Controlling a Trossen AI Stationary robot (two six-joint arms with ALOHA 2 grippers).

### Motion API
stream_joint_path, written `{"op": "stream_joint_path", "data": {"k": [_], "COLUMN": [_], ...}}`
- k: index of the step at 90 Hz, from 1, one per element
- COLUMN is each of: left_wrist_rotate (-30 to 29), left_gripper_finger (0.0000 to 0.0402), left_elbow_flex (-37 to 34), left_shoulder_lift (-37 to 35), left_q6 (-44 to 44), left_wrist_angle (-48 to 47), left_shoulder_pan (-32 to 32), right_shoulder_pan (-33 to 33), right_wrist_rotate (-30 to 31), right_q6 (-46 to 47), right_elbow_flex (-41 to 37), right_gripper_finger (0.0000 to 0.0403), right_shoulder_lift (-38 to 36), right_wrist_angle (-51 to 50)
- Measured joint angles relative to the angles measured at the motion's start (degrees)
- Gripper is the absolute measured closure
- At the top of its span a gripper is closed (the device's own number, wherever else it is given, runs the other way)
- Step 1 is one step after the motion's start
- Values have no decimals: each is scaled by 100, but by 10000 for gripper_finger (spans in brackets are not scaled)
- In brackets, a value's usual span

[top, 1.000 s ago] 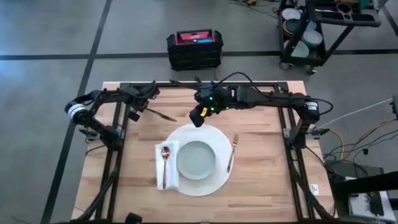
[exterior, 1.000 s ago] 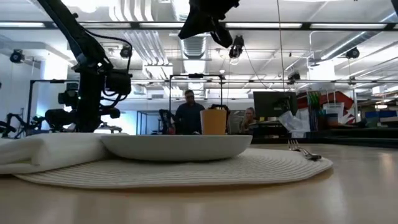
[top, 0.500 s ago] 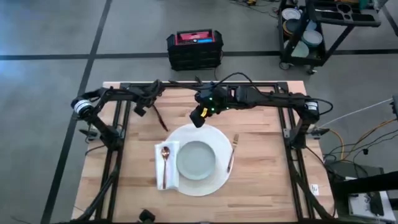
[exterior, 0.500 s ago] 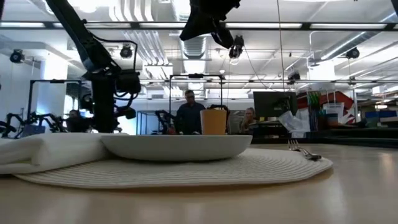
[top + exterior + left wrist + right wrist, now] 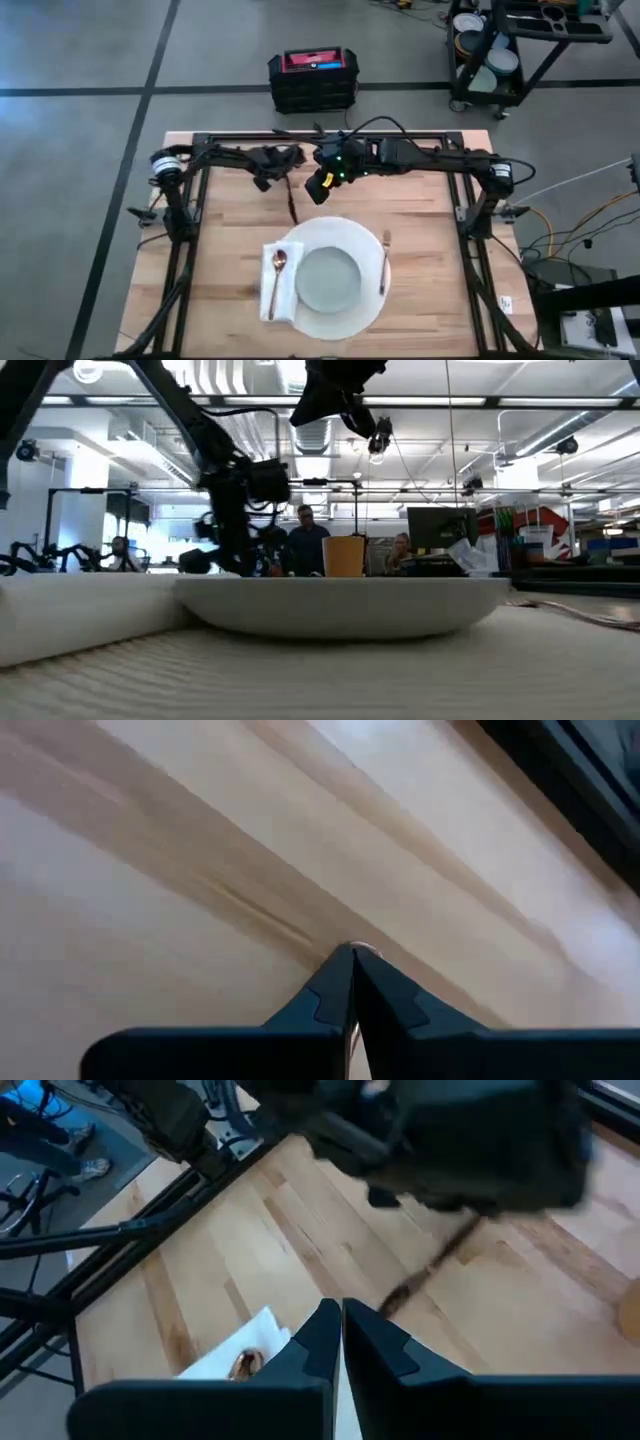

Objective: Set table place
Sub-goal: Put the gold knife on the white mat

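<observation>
The plate (image 5: 326,277) sat on the place (image 5: 355,236), itself on the table (image 5: 430,260); at nine o'clock lay a napkin (image 5: 269,290) bearing a spoon (image 5: 275,277); at three o'clock, a fork (image 5: 383,262); toward eleven o'clock, a knife (image 5: 290,203).

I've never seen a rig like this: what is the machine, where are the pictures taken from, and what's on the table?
It is a robot with two dark arms, each ending in a two-finger end effector. One camera looks straight down, one sits at table height, one rides on each wrist. On the wooden table lies a round white mat with a plate, a fork, and a napkin bearing a spoon. The left end effector is shut on a thin utensil, probably a knife. The right end effector hangs shut and empty beside it.
</observation>
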Motion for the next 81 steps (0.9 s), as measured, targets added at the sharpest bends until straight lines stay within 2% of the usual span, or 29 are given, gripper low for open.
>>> {"op": "stream_joint_path", "data": {"k": [18, 35, 57, 72, 81], "left_wrist_rotate": [241, 240, 223, 17, -304], "left_gripper_finger": [402, 402, 402, 402, 402], "left_elbow_flex": [1223, 1822, 1905, 1882, 1723], "left_shoulder_lift": [691, 800, 780, 569, 312], "left_q6": [1505, 2593, 2813, 3905, 4338], "left_wrist_angle": [-117, -199, 39, -1258, -1832], "left_shoulder_pan": [-313, -555, -863, -713, -634], "right_shoulder_pan": [1, 1, 1, 14, 75], "right_wrist_rotate": [-4, -4, -31, -33, 304], "right_q6": [4, 2, -5, -161, -317], "right_elbow_flex": [0, -2, -4, -7, -7], "right_gripper_finger": [403, 403, 403, 403, 403], "right_shoulder_lift": [0, -19, -55, -312, -523], "right_wrist_angle": [0, -3, -37, -144, -535]}}
